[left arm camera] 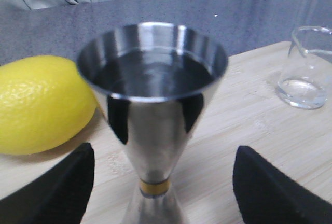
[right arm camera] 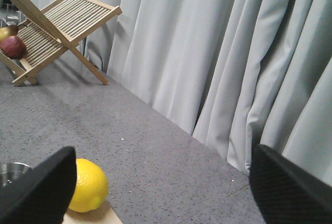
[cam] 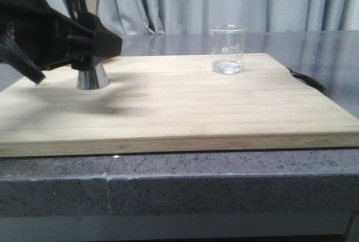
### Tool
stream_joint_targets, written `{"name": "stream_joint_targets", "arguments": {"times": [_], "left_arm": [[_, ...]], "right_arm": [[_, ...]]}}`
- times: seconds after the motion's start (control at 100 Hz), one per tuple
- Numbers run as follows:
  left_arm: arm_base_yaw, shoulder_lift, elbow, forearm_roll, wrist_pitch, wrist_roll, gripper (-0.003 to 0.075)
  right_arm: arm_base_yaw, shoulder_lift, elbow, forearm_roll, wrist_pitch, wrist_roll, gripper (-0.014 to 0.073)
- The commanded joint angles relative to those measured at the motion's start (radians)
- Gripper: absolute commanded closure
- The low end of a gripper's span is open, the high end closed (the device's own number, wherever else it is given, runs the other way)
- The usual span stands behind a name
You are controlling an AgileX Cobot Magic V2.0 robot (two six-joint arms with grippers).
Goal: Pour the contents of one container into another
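Standing upright near the far left corner of the wooden board [cam: 185, 102], the steel jigger [cam: 87, 37] is partly hidden in the front view by the black left tool [cam: 90, 46], which reaches in from the left at the height of its waist. From the left wrist view the left tool [left arm camera: 163, 182] is spread wide, a dark finger [left arm camera: 57, 190] on each side of the jigger [left arm camera: 153, 110] and neither touching it; a thin yellow band shows at the waist. A lemon [left arm camera: 39, 105] lies just beside the jigger. The glass beaker [cam: 228, 49] stands upright well apart from it, toward the far right of the board, with a little clear liquid at its bottom. The board lies on a grey speckled table [cam: 224, 180]. The right tool [right arm camera: 161, 182] is released, its fingers spread apart and holding nothing, looking toward the curtains [right arm camera: 207, 53] and a wooden rack [right arm camera: 57, 27].
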Motion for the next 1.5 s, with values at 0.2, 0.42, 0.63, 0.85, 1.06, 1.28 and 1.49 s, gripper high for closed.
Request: {"name": "stream_joint_targets", "arguments": {"times": [0.2, 0.42, 0.63, 0.85, 1.06, 1.28, 1.49], "left_arm": [[0.002, -0.169, -0.022, -0.039, 0.132, -0.006, 0.0201], [0.002, -0.323, -0.022, -0.055, 0.361, -0.006, 0.0201], [0.002, -0.551, -0.022, -0.008, 0.483, 0.003, 0.0202], [0.088, -0.791, -0.028, 0.086, 0.469, 0.003, 0.0206], [0.317, -0.947, -0.028, 0.207, 0.469, 0.003, 0.0206], [0.611, -1.036, -0.028, 0.208, 0.441, 0.003, 0.0206], [0.725, -1.085, -0.027, 0.031, 0.465, 0.003, 0.0206]], "right_arm": [[-0.006, -0.038, -0.032, 0.042, -0.04, 0.0, -0.0015], [-0.006, -0.038, -0.032, 0.042, -0.038, 0.0, -0.0015], [-0.006, -0.043, -0.032, 0.042, 0.064, 0.0, -0.0015], [-0.006, -0.124, -0.034, 0.042, 0.226, 0.0, -0.0015], [-0.006, -0.31, -0.035, 0.042, 0.483, 0.0, -0.0015], [-0.006, -0.548, -0.015, 0.042, 0.722, 0.0, -0.0015], [-0.006, -0.779, 0.152, 0.042, 0.723, 0.0, -0.0015]]}}
